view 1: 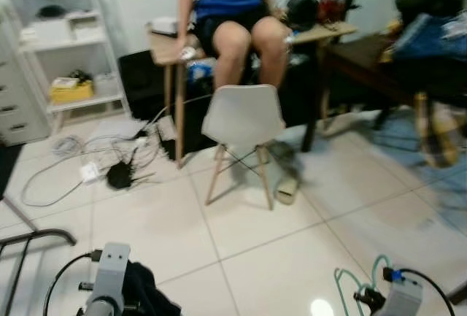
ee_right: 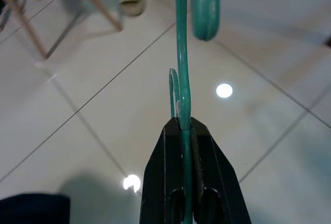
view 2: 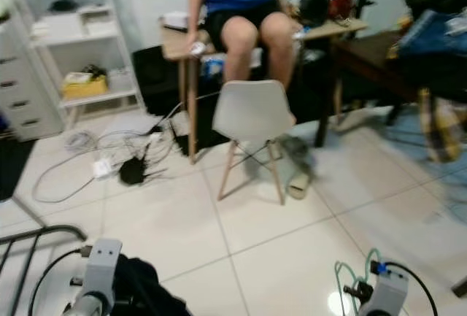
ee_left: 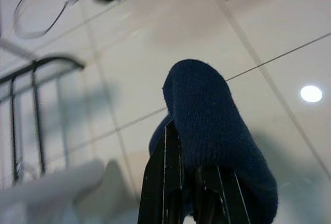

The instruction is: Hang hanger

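A teal green hanger (ee_right: 182, 69) is pinched in my right gripper (ee_right: 182, 123), which is shut on its wire just below the hook, high over the tiled floor. The same hanger (view 1: 355, 281) shows beside my right wrist at the lower right of the left eye view. My left gripper (ee_left: 182, 146) is shut on a dark navy cloth (ee_left: 212, 125) that bulges over its fingers. That cloth (view 1: 144, 292) hangs by my left wrist at the lower left.
A white chair (view 1: 243, 115) stands ahead, and behind it a person (view 1: 233, 9) sits on a wooden table (view 1: 164, 49). Cables and a black device (view 1: 120, 174) lie on the floor to the left. A black metal rack (view 1: 29, 239) is near left. Shelves (view 1: 66, 46) stand far left, a cluttered dark table (view 1: 365, 57) right.
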### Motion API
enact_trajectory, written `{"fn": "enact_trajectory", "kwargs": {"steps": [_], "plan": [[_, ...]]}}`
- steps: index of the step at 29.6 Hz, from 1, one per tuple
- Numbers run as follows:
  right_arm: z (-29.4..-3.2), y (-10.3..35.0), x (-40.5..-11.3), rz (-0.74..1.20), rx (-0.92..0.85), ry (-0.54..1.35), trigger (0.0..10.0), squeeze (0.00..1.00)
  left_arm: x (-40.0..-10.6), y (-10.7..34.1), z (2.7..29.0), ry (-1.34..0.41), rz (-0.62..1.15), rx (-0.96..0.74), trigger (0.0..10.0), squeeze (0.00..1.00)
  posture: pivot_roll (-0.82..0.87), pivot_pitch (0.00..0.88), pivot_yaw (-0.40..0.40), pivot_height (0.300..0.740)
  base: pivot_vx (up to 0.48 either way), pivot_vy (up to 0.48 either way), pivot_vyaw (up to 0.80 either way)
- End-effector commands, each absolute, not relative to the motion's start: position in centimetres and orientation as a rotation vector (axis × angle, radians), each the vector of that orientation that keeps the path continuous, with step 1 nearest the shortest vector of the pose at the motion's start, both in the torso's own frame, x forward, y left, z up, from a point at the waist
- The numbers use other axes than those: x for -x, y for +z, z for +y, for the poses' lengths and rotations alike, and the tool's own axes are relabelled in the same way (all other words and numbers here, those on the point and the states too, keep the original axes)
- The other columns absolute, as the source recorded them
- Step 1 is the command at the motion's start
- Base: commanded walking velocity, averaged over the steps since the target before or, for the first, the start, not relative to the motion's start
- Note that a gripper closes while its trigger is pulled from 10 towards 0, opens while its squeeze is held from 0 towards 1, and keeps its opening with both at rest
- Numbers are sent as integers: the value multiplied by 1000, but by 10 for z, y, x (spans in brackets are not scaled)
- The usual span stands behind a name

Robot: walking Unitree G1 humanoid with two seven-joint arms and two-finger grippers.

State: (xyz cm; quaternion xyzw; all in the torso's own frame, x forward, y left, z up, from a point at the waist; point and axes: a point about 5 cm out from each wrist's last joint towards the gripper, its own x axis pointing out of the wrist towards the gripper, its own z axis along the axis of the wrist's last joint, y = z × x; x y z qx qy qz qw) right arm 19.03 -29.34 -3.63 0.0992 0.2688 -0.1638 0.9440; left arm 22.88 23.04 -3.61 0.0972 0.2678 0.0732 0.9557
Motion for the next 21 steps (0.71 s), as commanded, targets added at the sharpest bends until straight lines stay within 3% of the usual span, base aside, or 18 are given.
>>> {"fn": "enact_trajectory", "kwargs": {"steps": [1,21], "plan": [[-294,-37,-188,548,-201,-338,10000,0,-232,-33,231,149,517,-204,10000,0,-32,3,42,740,0,0,-800],[-293,-39,-188,547,-207,-340,10000,0,-232,-33,233,155,516,-207,10000,0,-26,6,45,740,0,0,-800]]}}
